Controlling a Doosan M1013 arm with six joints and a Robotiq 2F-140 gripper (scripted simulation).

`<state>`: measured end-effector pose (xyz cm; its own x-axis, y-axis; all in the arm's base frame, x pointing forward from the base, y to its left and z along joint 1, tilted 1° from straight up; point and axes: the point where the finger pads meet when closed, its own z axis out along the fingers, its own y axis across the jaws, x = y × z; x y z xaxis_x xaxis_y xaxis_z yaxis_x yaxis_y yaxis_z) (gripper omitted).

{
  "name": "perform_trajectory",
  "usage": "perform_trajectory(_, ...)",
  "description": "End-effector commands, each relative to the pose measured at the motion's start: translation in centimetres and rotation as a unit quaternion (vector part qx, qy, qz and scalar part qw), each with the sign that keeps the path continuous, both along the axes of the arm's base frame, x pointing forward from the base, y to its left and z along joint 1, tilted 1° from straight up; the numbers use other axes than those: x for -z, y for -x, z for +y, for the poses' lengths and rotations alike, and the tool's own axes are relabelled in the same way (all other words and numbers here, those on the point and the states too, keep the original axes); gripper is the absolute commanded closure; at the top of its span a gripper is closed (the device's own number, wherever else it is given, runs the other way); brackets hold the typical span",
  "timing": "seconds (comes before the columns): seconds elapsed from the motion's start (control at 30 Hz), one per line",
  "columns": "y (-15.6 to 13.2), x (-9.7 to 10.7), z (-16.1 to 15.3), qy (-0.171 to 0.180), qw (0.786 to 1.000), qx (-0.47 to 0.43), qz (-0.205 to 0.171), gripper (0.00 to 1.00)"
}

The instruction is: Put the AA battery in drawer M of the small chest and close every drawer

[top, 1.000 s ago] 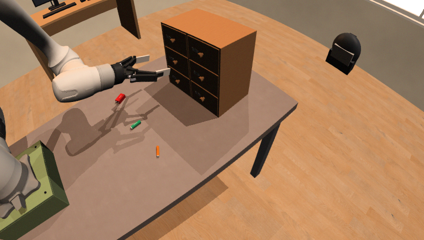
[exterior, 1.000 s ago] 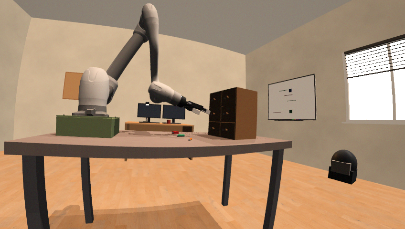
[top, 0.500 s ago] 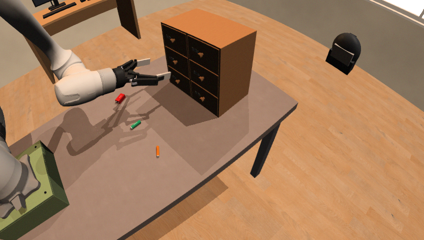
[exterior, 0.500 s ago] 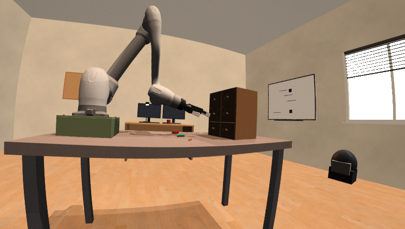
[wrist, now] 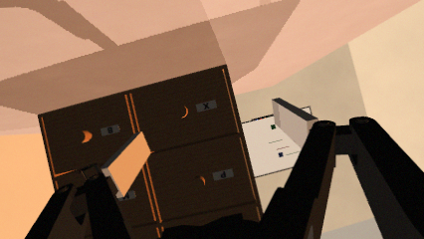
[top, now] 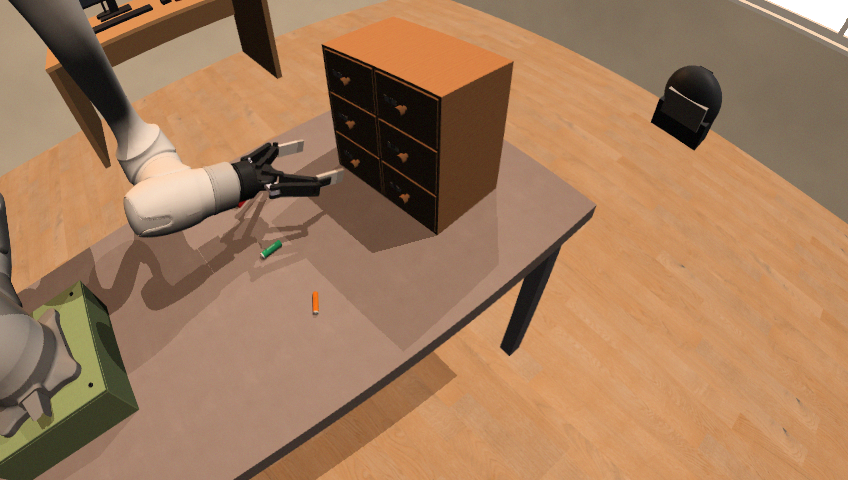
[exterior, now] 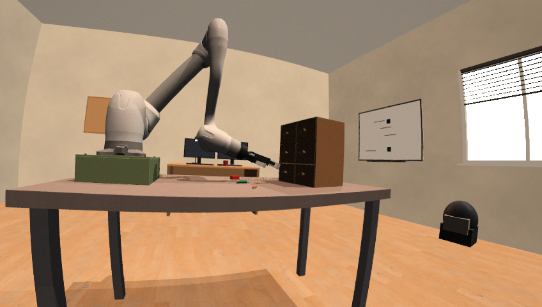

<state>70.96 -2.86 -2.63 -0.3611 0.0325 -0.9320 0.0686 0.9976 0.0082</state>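
The small wooden chest (top: pixel 470 118) (exterior: pixel 328 151) (wrist: pixel 164 107) stands at the far side of the table (top: pixel 238 368) (exterior: pixel 190 197), with all its dark drawers flush with the front. My gripper (top: pixel 312 160) (exterior: pixel 271 164) (wrist: pixel 208 126) is open and empty. It points slanting down at the chest's front, close to the lower left drawers. In the wrist view the drawer labels are small, and one finger pad partly hides a label. A green battery (top: pixel 270 249) (exterior: pixel 241 181) and a thin orange cylinder (top: pixel 315 302) (exterior: pixel 254 187) lie on the table on the near side of the gripper. A red cylinder (exterior: pixel 234 177) is mostly hidden under my wrist in the top view.
The arm's green base block (top: pixel 101 356) (exterior: pixel 114 169) sits at the near left corner of the table. A desk with monitors (exterior: pixel 213 167) stands behind the table, and a black object (top: pixel 687 107) (exterior: pixel 458 224) sits on the floor.
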Motion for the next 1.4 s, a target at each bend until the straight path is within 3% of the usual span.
perform_trajectory(0.0,-0.11,1.41,-0.31,0.001,1.000,0.003,-0.001,0.00)
perform_trajectory(1.37,-0.10,2.15,-0.30,0.001,1.000,0.003,-0.001,0.00)
